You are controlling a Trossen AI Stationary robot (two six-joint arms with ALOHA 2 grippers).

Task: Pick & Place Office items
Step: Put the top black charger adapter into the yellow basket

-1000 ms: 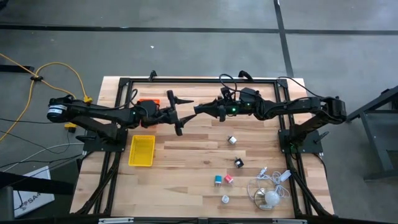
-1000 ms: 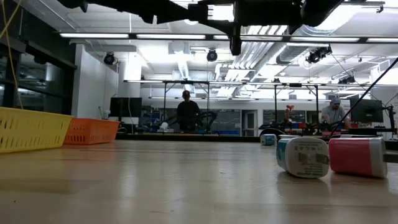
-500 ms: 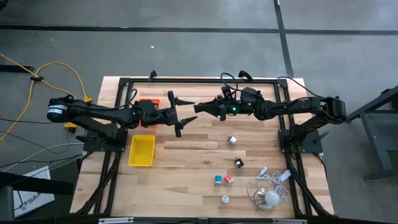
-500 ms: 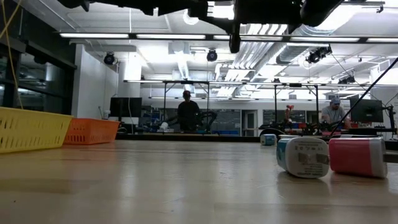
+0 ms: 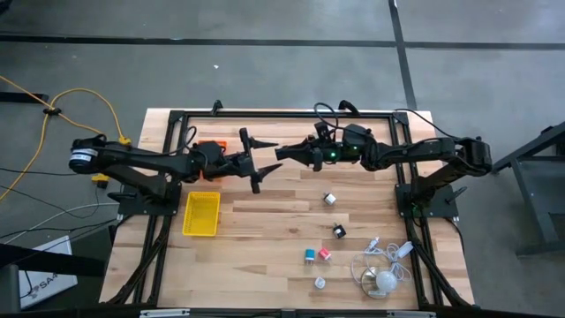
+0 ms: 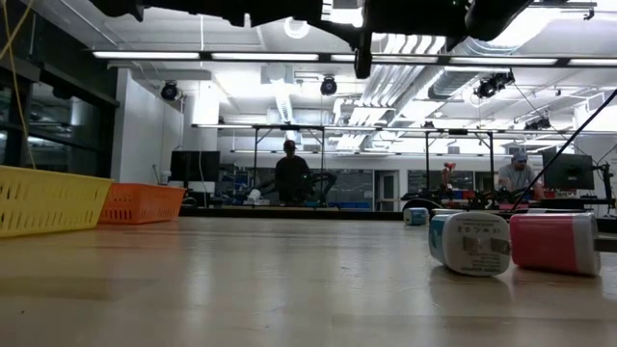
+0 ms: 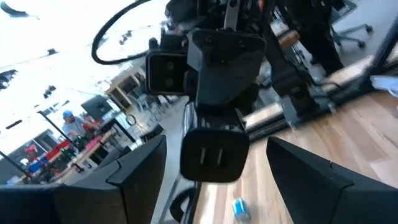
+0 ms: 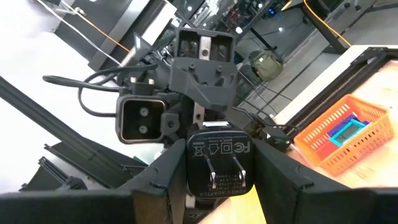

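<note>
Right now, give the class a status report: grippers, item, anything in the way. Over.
Left gripper open, mid-air, facing right gripper. Right shut on black charger plug. No obstruction seen between them.

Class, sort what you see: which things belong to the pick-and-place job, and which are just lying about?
Job in hand: black charger plug, held by the right gripper; open left gripper facing it; teal block; pink block; black clip; yellow tray; orange tray.

Lying about: white cable bundle.
</note>
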